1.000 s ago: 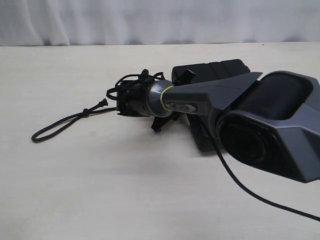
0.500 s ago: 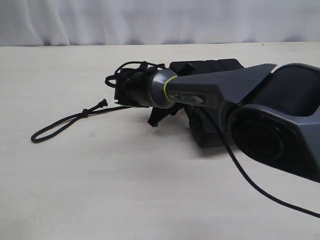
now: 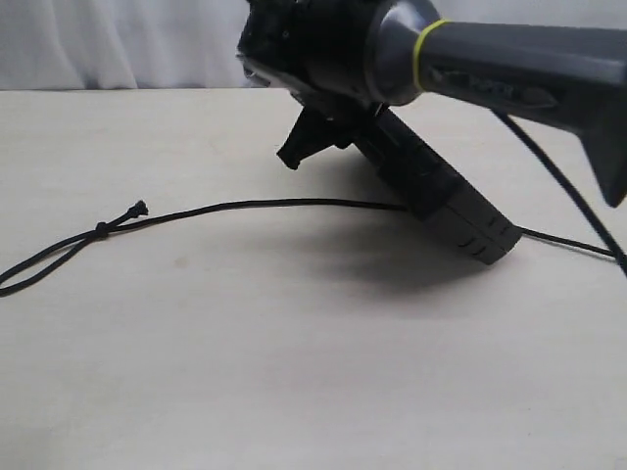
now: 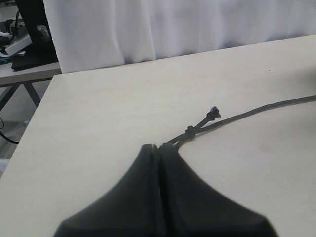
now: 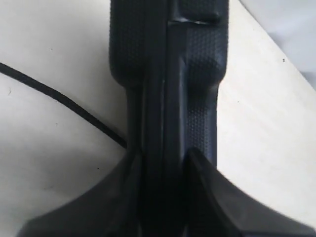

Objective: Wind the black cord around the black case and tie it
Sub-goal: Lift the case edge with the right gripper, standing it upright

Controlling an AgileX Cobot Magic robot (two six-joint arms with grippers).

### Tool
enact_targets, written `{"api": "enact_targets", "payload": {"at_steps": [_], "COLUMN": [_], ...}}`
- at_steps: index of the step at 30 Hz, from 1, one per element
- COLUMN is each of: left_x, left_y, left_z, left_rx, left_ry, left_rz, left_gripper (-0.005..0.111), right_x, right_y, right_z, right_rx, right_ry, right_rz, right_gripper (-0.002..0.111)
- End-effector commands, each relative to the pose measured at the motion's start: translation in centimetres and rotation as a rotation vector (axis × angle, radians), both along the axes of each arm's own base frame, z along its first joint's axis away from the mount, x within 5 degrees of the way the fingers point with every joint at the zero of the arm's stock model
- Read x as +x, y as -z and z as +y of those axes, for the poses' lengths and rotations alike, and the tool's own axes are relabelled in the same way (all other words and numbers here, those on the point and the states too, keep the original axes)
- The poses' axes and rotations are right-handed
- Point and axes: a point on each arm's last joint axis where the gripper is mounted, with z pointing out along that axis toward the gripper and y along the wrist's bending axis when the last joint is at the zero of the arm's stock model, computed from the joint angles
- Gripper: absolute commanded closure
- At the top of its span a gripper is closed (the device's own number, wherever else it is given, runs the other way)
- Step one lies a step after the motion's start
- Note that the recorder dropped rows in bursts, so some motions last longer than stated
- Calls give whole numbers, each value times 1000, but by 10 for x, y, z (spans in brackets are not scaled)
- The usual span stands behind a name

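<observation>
Since a second ago the long thin black braided cord (image 3: pixel 294 203) has slid to the left. It now lies in one shallow curve across the pale wooden table (image 3: pixel 294 372). The boxy black textured case (image 3: pixel 441 201), flat on the table then, now stands tilted. Its low end touches the tabletop and its high end is up in my right gripper (image 5: pixel 165 187). The cord's small knot (image 3: pixel 102 230) sits near the frayed end (image 3: pixel 137 209), well to the left of the case. From the knot two strands run off the left edge of the exterior view. The other way, the cord reaches the lower half of the case and slips out of sight behind it. Beyond the case's low end a thin dark line runs on toward the right, and I cannot tell whether that is the cord. My right fingers (image 5: pixel 123 197) are clamped on a thin part of the case. My left gripper (image 4: pixel 159 148) has its fingers pressed flat together. The two strands past the knot run right up to the tips and vanish there, hidden behind them. My grey right arm (image 3: pixel 519 73) with its yellow-green ring (image 3: pixel 426 54) reaches in from the right, its thicker cable (image 3: pixel 558 186) hanging down behind the case. A white curtain (image 3: pixel 118 44) closes off the far edge of the table.
</observation>
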Motion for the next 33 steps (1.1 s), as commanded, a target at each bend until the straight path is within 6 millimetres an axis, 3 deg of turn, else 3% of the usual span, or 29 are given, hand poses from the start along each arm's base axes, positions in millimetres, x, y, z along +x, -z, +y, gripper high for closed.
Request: {"api": "enact_targets", "payload": {"at_steps": [1,5,13,22,28,33], "left_x": [0,0,0,0,0,0], "left_y": [-1,-1,-1,-1,-1,-1], "left_z": [0,0,0,0,0,0], "left_rx": [-6,-6,-6,-6,-6,-6], "left_ry": [3,3,3,3,3,3], "left_rz": [-16,-16,-16,-16,-16,-16], "left_gripper": [107,107,107,107,107,107], "right_x": [4,8,23,34,36,33], "right_y": [-31,-48,-49,-45,-30,-21], "right_z": [-32,-67,-108,-165,-195,-202], "right_rx": [77,230,465,441,411,386], "right_ry": [65,128,159,238,277,249], "right_rz": [3,89,194,232,268,315], "right_gripper": [104,104,104,104,104,104]}}
